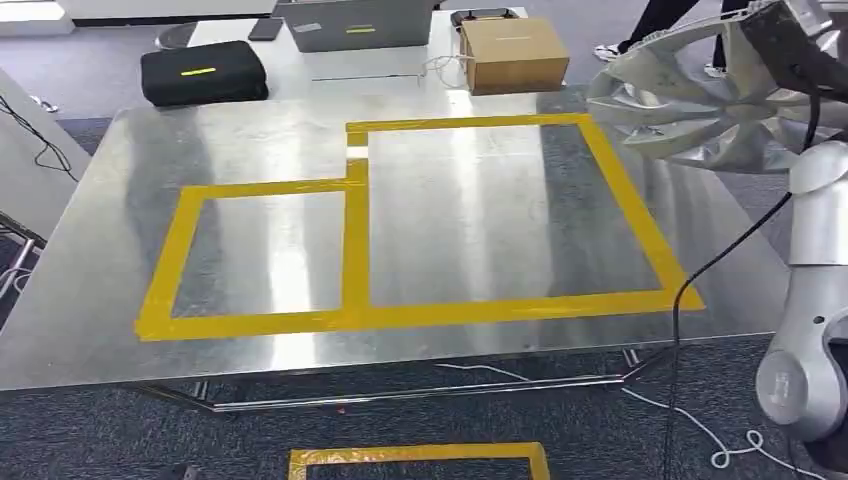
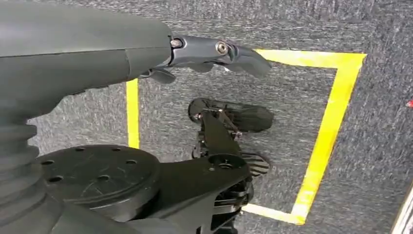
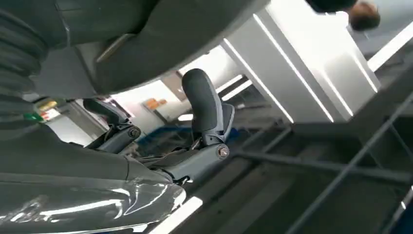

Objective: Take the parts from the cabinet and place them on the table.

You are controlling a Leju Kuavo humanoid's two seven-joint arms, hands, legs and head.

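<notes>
Up in the air by the far right corner of the shiny metal table (image 1: 470, 220): a big silver part (image 1: 700, 105), round like a wheel, with wide spokes. Gripped by the dark right hand (image 1: 795, 45), fingers clamped on its rim. Not resting on the table. Seen close up from the right wrist as a smooth, shiny grey curve (image 3: 87, 207) pressed against the right hand (image 3: 195, 141), with the thick thumb (image 3: 202, 105) sticking up beside it. Down the right side of the head view, the silver right arm (image 1: 815, 300) with a black cable (image 1: 720, 265) hanging next to it. On the table top, yellow tape (image 1: 355, 250) making two boxes side by side, a small one on the left and a bigger one on the right, touching along one strip. Behind the metal table, on a white one: a black bag (image 1: 203, 72), a grey case (image 1: 355, 22) and a brown box (image 1: 513, 55). Far back on the right, a person's legs (image 1: 680, 20). Hanging low over the grey carpet floor (image 2: 380, 122), the left hand (image 2: 204, 56), fingers apart and holding nothing. Under it, a square of yellow floor tape (image 2: 336, 112). On the floor near the right arm, a thin white cord (image 1: 700, 430).
</notes>
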